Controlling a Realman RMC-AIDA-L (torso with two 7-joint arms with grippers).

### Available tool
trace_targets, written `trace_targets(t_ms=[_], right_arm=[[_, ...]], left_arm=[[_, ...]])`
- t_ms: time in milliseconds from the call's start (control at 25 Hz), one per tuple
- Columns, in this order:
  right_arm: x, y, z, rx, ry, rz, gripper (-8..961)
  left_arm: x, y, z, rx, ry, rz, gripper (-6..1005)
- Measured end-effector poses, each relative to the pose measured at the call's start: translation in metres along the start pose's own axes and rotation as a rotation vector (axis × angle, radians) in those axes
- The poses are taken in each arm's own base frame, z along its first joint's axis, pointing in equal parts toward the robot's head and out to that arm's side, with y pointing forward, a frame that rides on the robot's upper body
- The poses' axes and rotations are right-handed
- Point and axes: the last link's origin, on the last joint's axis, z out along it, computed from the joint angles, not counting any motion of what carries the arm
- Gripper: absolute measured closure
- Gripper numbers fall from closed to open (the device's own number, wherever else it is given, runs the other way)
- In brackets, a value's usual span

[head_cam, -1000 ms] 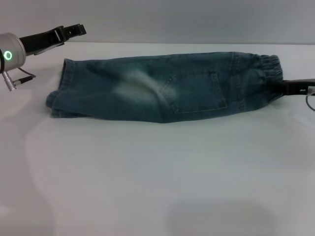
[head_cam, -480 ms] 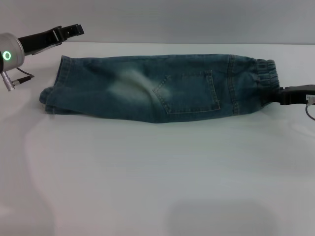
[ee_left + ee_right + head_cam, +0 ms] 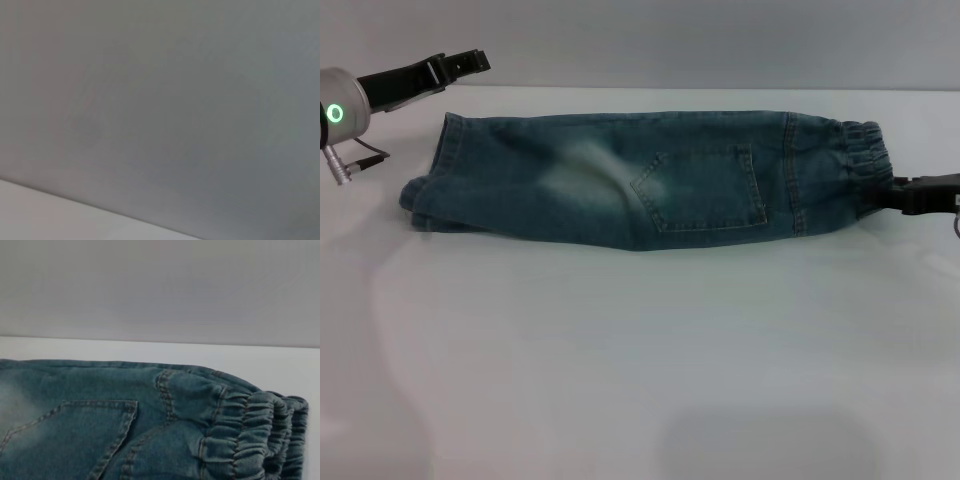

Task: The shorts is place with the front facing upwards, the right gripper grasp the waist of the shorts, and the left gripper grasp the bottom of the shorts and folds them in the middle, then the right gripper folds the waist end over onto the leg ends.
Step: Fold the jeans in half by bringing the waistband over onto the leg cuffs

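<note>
White and bare, the surface (image 3: 640, 380) fills the head view, with a grey wall behind it. On it the shorts (image 3: 640, 180) lie folded lengthwise into one long band, a stitched pocket facing up beside a pale faded patch. The waist (image 3: 865, 150) with its gathered elastic points toward the robot's right, and the leg ends (image 3: 425, 195) lie stacked toward its left. The right tool (image 3: 892, 192) reaches in from the right edge, low over the surface, its black tips at the near corner of the waistband; they are still part open at the denim there, though the contact itself is hard to make out. The left tool (image 3: 470, 62) hangs above the far left corner of the surface, clear of the leg ends, with its silver wrist and green ring at the frame's edge; its flat fingers look pressed together and hold nothing.

From the left wrist, only the grey wall and a strip of the surface (image 3: 45, 217) show.

From the right wrist, the waist (image 3: 260, 435) fills the near corner, its elastic folds bunched, with the pocket seam beyond and the surface (image 3: 280, 365) behind.
</note>
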Motion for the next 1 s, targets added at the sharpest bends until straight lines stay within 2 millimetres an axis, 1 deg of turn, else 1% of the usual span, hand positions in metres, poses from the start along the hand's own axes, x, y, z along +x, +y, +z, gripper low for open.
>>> trace_targets(t_ms=[320, 760, 880, 1000], right_arm=[[-0.004, 0.008, 0.008, -0.022, 0.007, -0.039, 549], [-0.010, 0.013, 0.013, -0.037, 0.003, -0.061, 758], [-0.013, 0.014, 0.013, -0.043, 0.002, -0.066, 847], [-0.021, 0.014, 0.011, -0.058, 0.001, -0.056, 936]], left_arm=[[0.002, 0.003, 0.002, -0.006, 0.003, 0.006, 174], [0.000, 0.004, 0.003, -0.013, 0.004, 0.020, 175], [-0.005, 0.005, 0.004, -0.024, -0.004, 0.034, 174], [-0.009, 0.010, 0.007, -0.050, -0.006, 0.069, 174]])
